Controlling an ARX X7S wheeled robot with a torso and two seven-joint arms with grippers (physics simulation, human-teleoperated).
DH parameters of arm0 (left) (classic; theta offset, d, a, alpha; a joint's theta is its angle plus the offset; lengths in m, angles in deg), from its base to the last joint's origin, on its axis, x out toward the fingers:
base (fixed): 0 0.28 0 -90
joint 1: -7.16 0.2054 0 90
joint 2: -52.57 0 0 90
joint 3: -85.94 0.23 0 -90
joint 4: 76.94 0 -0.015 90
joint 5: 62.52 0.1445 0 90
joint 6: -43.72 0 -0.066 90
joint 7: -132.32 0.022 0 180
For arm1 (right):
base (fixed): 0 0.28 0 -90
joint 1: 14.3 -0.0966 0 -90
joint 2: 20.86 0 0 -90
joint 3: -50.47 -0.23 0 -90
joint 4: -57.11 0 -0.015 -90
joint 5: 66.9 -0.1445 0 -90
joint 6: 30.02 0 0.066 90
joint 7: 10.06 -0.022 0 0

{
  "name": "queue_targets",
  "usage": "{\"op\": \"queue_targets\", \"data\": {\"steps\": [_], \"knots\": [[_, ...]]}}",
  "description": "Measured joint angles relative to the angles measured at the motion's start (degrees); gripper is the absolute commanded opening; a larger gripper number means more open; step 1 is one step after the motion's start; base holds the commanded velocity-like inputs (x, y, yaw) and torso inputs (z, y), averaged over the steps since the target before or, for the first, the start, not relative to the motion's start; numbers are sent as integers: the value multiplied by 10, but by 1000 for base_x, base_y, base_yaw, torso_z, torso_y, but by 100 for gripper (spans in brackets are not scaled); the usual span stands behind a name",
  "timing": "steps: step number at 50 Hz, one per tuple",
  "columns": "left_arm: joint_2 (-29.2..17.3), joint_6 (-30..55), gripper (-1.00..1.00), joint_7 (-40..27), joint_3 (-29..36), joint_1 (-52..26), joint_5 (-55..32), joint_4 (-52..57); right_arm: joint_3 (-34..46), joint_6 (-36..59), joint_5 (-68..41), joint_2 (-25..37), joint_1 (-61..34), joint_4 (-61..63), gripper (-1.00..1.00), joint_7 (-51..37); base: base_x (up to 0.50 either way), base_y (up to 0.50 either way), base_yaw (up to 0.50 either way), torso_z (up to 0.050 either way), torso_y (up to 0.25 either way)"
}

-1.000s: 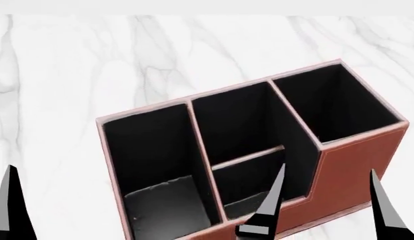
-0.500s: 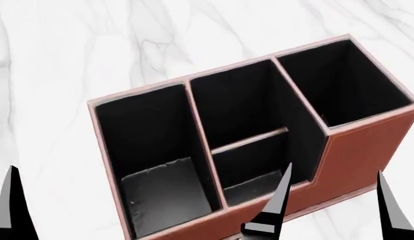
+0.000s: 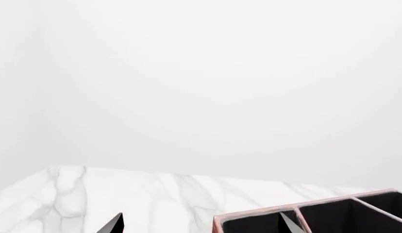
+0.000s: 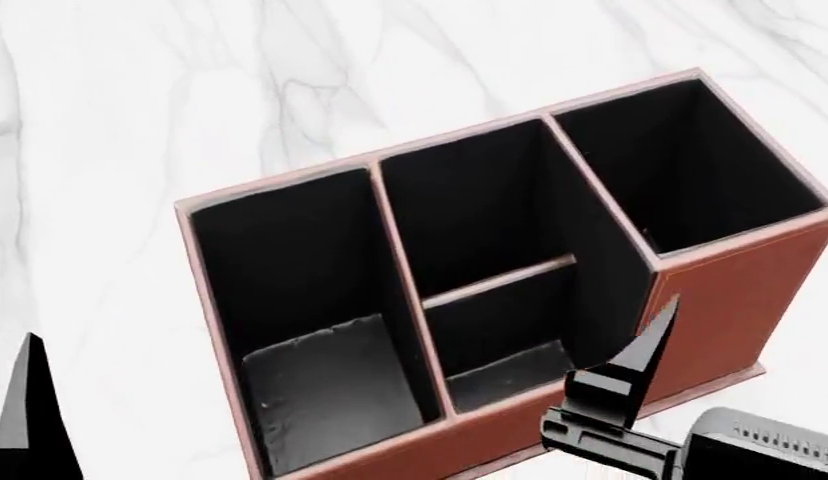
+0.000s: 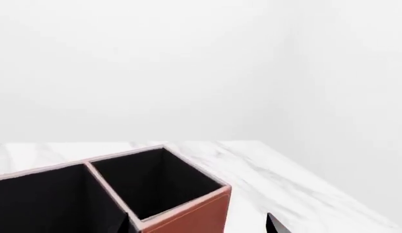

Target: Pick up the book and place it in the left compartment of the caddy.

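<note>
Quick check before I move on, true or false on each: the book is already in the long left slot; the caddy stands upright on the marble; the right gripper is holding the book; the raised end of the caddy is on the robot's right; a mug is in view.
1. The book is already in the left compartment. False: its grey floor is bare, and no book shows in any view.
2. The caddy stands upright on the marble table. True.
3. The right gripper is holding the book. False: nothing shows between its fingers.
4. The raised end of the caddy is on the robot's right. True: the taller square slot sits on that side.
5. A mug is in view. False: none appears in any view.
</note>
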Motion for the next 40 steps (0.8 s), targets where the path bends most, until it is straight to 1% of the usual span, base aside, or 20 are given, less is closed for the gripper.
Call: {"op": "queue_targets", "data": {"steps": [9, 19, 30, 40], "knots": [[-5, 0, 100, -4, 2, 0, -10, -3, -18, 81, 19, -12, -58, -19, 100, -37, 0, 0, 0, 0, 0], [-12, -1, 100, -9, -1, 0, -24, -2, -25, 145, 33, -14, -125, -45, 100, -62, 0, 0, 0, 0, 0], [-17, -3, 100, -15, -3, 0, -35, 0, -37, 182, 45, -31, -184, -86, 100, -97, 0, 0, 0, 0, 0], [-20, -5, 100, -22, -9, 0, -53, 2, -67, 194, 53, -60, -213, -119, 100, -167, 0, 0, 0, 0, 0]]}}
